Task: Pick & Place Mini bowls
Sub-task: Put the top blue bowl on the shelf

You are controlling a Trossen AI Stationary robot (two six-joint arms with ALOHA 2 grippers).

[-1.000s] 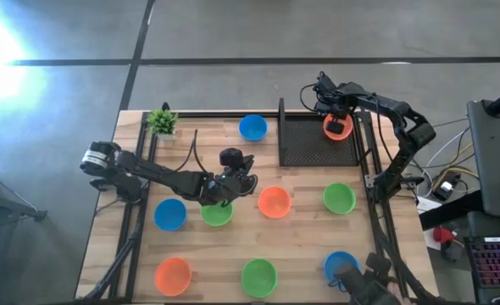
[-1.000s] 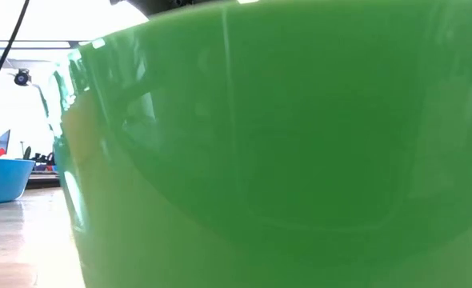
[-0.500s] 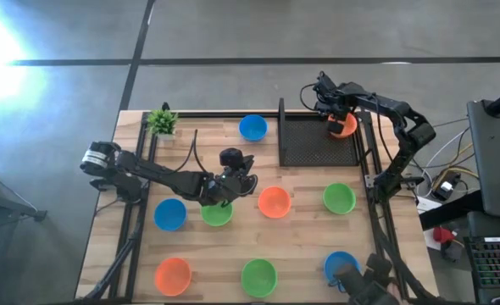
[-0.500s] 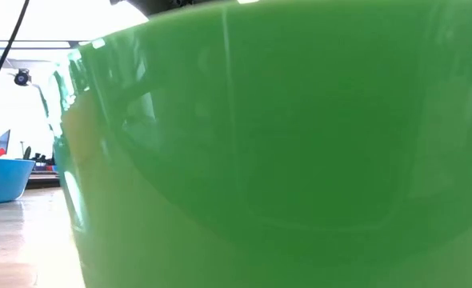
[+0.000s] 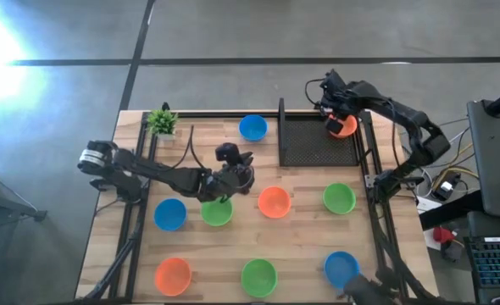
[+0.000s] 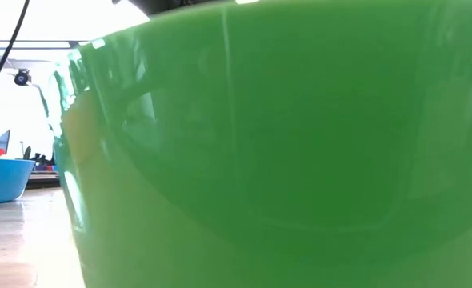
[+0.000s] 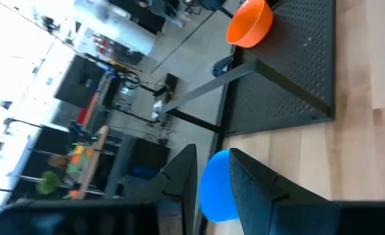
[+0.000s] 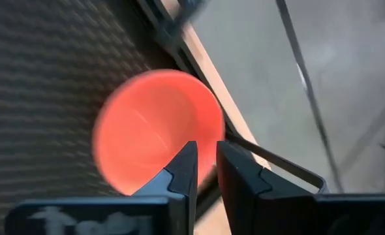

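Several mini bowls stand on the wooden table (image 5: 309, 237) on their bases: blue (image 5: 252, 127), blue (image 5: 170, 213), green (image 5: 217, 211), orange (image 5: 274, 202), green (image 5: 339, 198), orange (image 5: 173, 274), green (image 5: 258, 275), blue (image 5: 341, 267). My right gripper (image 5: 335, 113) is above one more orange bowl (image 5: 344, 126) over the far right corner of the black perforated tray (image 5: 309, 144). My left gripper (image 5: 233, 175) hovers just beyond the green bowl, its fingers (image 7: 179, 183) a narrow gap apart and empty. The low view is filled by a green bowl (image 6: 284, 160). My right gripper holds nothing and is lifting away from the orange bowl. The fingers come from above, pointing down. The bowl sits tilted (image 7: 250, 23) over the tray's far right corner; whether it touches the tray I cannot tell.
A small potted plant (image 5: 161, 121) stands at the table's far left corner. The tray has a raised black wall on its left side (image 5: 281, 131). Black frame rails run along the table's left (image 5: 131, 229) and right (image 5: 377, 220) sides.
My right gripper has carried the orange bowl a little toward the table's right edge, to the tray's far right corner. My left gripper has shifted slightly toward the far edge, away from the green bowl.
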